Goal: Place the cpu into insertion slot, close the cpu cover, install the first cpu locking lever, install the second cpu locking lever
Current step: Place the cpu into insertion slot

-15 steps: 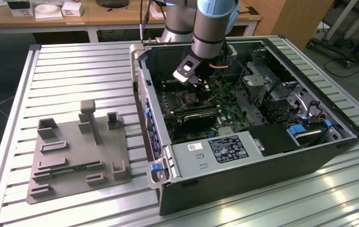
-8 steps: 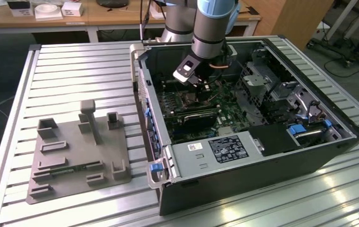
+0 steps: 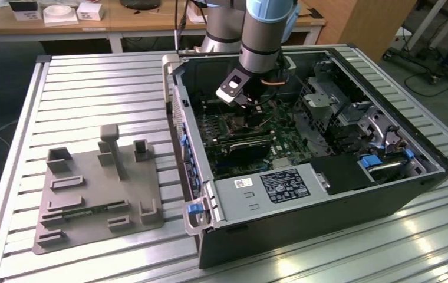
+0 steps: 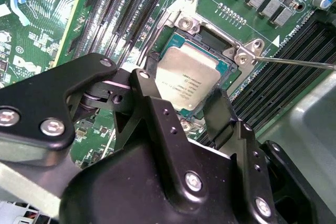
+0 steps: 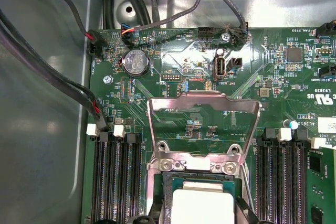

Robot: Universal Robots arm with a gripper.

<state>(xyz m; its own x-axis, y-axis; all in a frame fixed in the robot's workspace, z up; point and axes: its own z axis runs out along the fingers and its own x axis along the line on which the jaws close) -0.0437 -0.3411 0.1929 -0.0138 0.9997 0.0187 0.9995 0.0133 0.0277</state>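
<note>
The cpu (image 4: 191, 74), a silver-grey square chip, lies in the insertion slot (image 4: 210, 38) on the green board. My gripper (image 4: 180, 87) hangs directly over it. Its two black fingers (image 4: 152, 111) are open above the chip, not shut on it. In the first wrist view the cpu (image 5: 202, 203) shows between my gripper's (image 5: 200, 212) fingertips. The cpu cover (image 5: 205, 98), a silvery frame with a square window, stands swung open behind the slot. A thin wire locking lever (image 4: 294, 62) sticks out sideways, unlatched. In the exterior view my gripper (image 3: 244, 100) reaches down into the open computer case (image 3: 436, 165).
Long black memory slots (image 5: 118, 177) flank the socket on both sides. Black cables (image 5: 31, 61) run along the case wall beside the board. A graphics card (image 3: 240, 147) and a power supply (image 3: 271, 186) lie nearer the case front. A grey fixture plate (image 3: 98, 188) sits on the table, exterior view's left.
</note>
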